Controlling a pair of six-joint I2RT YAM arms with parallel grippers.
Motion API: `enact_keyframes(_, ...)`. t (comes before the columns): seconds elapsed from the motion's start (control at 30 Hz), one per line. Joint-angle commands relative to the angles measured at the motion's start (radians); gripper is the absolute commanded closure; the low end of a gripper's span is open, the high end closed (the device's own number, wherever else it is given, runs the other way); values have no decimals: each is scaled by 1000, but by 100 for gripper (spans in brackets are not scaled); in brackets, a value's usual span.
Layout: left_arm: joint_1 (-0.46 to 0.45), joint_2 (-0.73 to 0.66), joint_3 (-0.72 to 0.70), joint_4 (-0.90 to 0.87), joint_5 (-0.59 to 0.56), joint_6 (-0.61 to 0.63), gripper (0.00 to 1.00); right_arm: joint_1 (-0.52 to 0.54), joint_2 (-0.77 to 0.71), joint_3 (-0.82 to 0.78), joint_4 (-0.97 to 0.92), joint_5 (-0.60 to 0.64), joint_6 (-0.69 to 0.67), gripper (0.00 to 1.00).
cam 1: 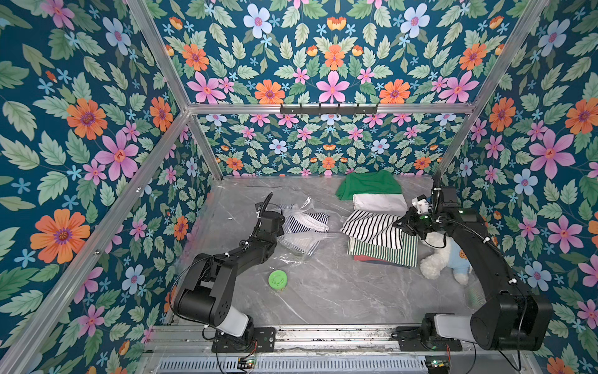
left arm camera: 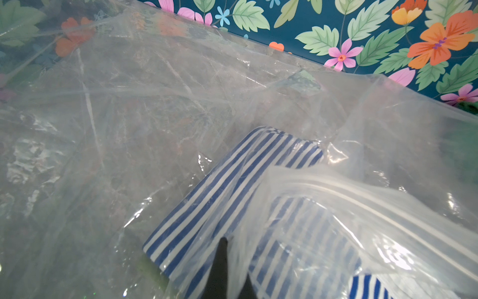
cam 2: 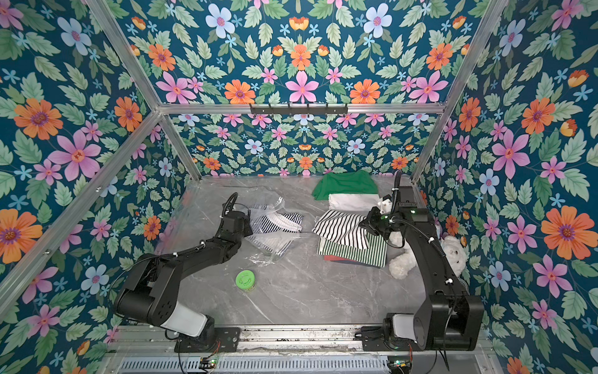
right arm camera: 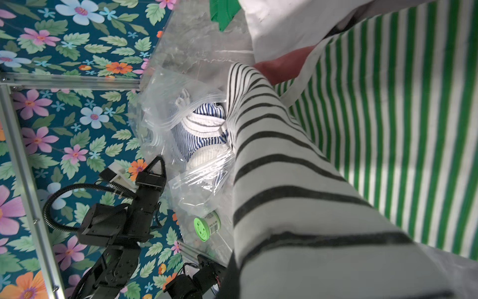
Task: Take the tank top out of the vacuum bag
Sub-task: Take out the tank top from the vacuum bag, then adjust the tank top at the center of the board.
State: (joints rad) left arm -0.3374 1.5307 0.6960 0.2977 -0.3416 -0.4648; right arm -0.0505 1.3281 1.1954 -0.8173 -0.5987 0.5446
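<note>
I found the left gripper (left arm camera: 223,248) closed, apparently pinching film of the vacuum bag (cam 1: 301,246), left of the surface's centre. The tank top (cam 1: 310,221) lay inside, and I judged it soft and light under slippery film, best taken at the mouth-side hem. The right gripper (cam 1: 403,225) was clamped on a black-striped shirt (cam 1: 372,228).

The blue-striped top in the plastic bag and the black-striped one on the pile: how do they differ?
The blue-striped tank top has thin blue stripes; the black-striped shirt has wider, darker ones. The tank top lies crumpled, at least partly inside the clear vacuum bag; the shirt lies outside it, on top of a stack of folded clothes. Both are white with stripes.
</note>
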Motion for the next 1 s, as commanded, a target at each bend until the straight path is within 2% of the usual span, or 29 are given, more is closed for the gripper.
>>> enact_keyframes(0.0, 2, 4, 7, 17, -15, 7, 100, -32, 35, -7, -28, 41, -48, 96)
enact_keyframes(0.13, 2, 2, 7, 17, -10, 6, 100, -65, 100, -7, 2, 88, -72, 91)
enact_keyframes(0.2, 2, -3, 3, 17, -13, 9, 100, -80, 116, 7, 1, 142, -95, 83)
enact_keyframes(0.27, 3, -6, 1, 17, -16, 10, 100, -86, 116, 26, -5, 218, -139, 63)
enact_keyframes(0.33, 3, -9, -1, 16, -16, 9, 100, -86, 93, 36, -14, 297, -162, 31)
enact_keyframes(0.37, 2, -10, -2, 17, -16, 9, 100, -86, 70, 30, -8, 319, -168, 20)
enact_keyframes(0.4, 2, -10, -3, 17, -17, 9, 100, -86, 46, 18, 4, 326, -168, 16)
enact_keyframes(0.5, 3, -9, -3, 25, -13, 7, 100, -86, -43, -50, 53, 314, -139, 15)
enact_keyframes(0.73, 3, 5, 5, 44, 9, 2, 100, -86, -224, -326, 251, 197, 76, 22)
enact_keyframes(0.87, 3, 11, 9, 46, 14, 0, 100, -86, -253, -493, 403, 105, 232, 27)
enact_keyframes(0.97, 2, 12, 7, 47, 18, -2, 100, -86, -247, -571, 473, 81, 300, 30)
